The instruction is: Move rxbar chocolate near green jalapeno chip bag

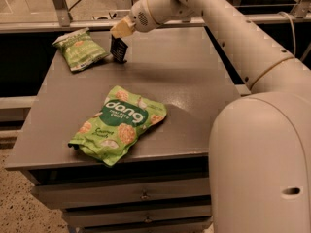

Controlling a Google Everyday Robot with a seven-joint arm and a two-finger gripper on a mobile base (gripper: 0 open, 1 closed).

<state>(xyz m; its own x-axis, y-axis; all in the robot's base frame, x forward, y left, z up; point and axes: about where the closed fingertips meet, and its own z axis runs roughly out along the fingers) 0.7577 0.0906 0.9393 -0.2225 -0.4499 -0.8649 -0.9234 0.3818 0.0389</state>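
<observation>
Where the grey worktop [194, 86] reaches its far left corner, the jalapeno bag [79, 49] lies flat, its whitish top edge turned toward the far left. Just right of that bag, near it but not touching, the bar [118, 50] stands almost upright, black with pale lettering. Its lower end is at or just above the worktop; which of the two cannot be told. The gripper [121, 29] sits directly over the bar, to the right of the jalapeno bag and a little higher. Its pale fingers are opening at the bar's top edge, letting the bar go.

Nearer the camera than the jalapeno bag and somewhat to its right, well apart from it, the dang bag [119, 124] lies flat close to the worktop's front edge. Below that edge are drawers [141, 195].

Far to the right of the jalapeno bag, the arm [233, 33] rises from a bulky white body in the near right. A long link slants up and to the left over the worktop's right side. At the top it bends, and the wrist points down and left, toward the jalapeno bag.
</observation>
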